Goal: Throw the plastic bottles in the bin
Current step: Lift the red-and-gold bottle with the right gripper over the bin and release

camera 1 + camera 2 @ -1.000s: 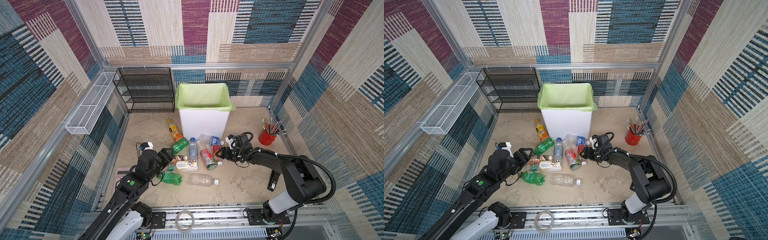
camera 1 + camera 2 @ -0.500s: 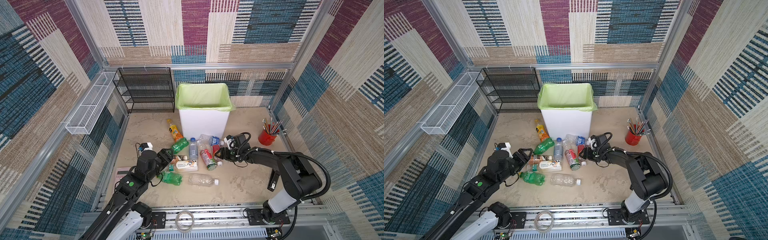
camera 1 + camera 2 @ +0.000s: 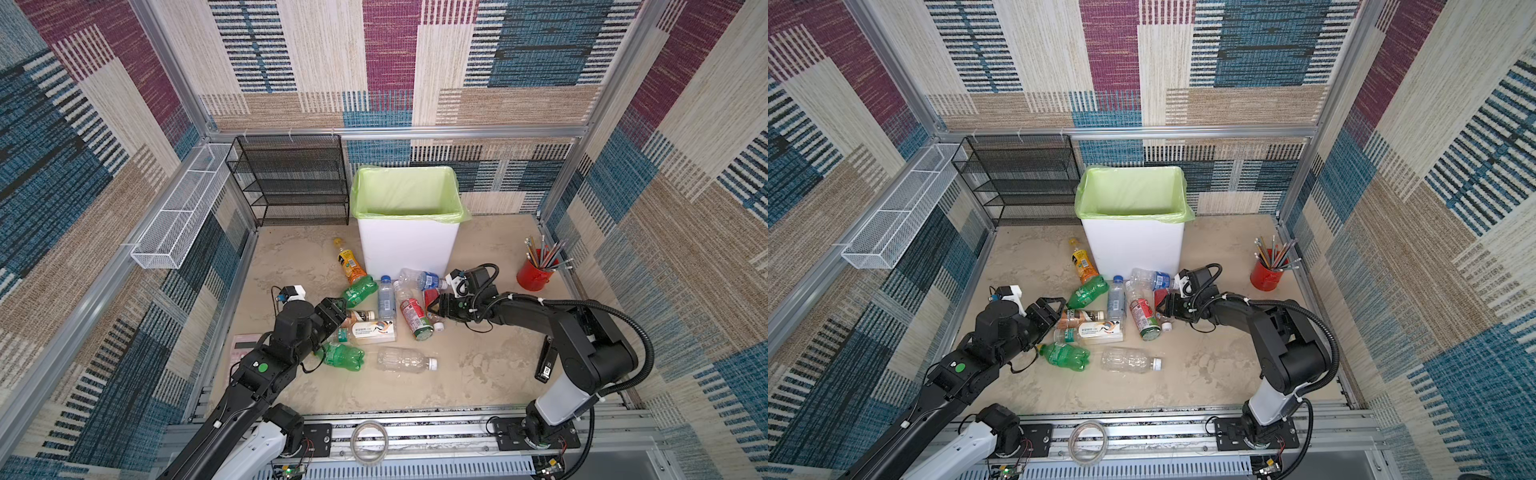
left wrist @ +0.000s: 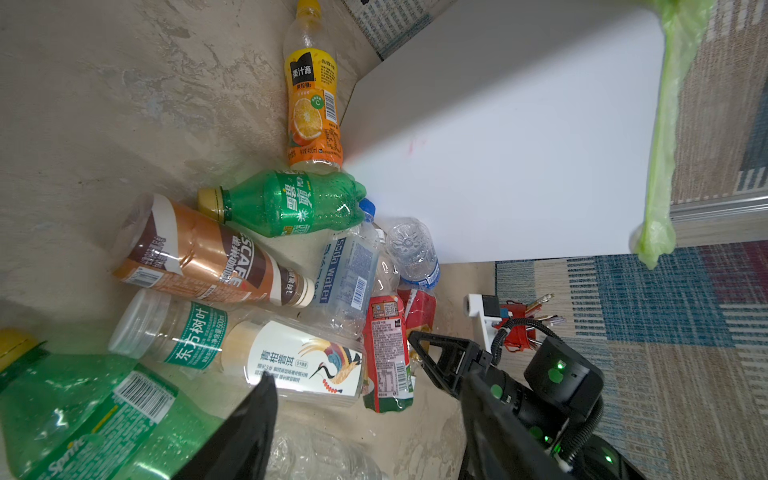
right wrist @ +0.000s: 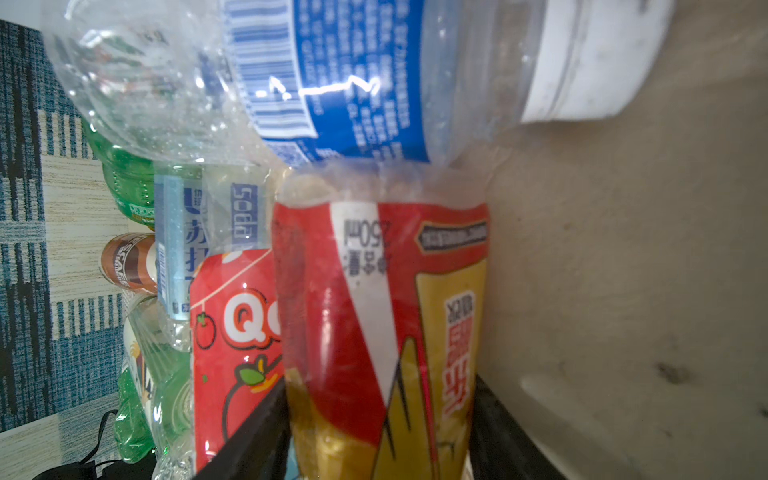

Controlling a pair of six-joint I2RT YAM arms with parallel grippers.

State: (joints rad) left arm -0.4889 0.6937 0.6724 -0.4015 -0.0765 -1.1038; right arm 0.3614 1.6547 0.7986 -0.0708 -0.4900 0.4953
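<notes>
while bottles [image 3: 386,297] lie by green-lined bin [image 3: 409,253], red cup [image 3: 534,279] w/ pencils [image 3: 545,254]

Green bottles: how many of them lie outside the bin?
2. One green bottle lies near the bin, beside the orange bottle. The second green bottle lies farther from the bin. Others may be hidden in the pile.
</notes>
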